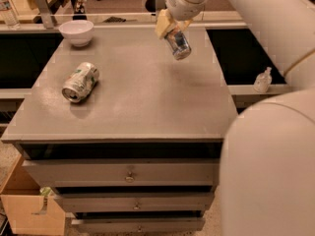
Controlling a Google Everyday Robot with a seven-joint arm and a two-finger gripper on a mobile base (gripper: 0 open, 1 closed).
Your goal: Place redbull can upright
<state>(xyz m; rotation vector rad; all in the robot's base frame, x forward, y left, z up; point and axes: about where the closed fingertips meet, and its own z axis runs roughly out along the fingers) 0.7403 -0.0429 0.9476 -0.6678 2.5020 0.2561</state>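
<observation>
The redbull can (178,44) is slim, blue and silver. It hangs tilted in the air above the back right part of the grey table (142,97), its silver end pointing down toward me. My gripper (170,27) is shut on the can's upper end, with cream-coloured fingers (162,24) around it. The white arm reaches in from the upper right and fills the right side of the view.
A fatter silver can with a green-and-white label (80,82) lies on its side at the table's left. A white bowl (76,32) stands at the back left corner. Drawers (129,173) are below the tabletop. A cardboard box (30,208) sits on the floor at left.
</observation>
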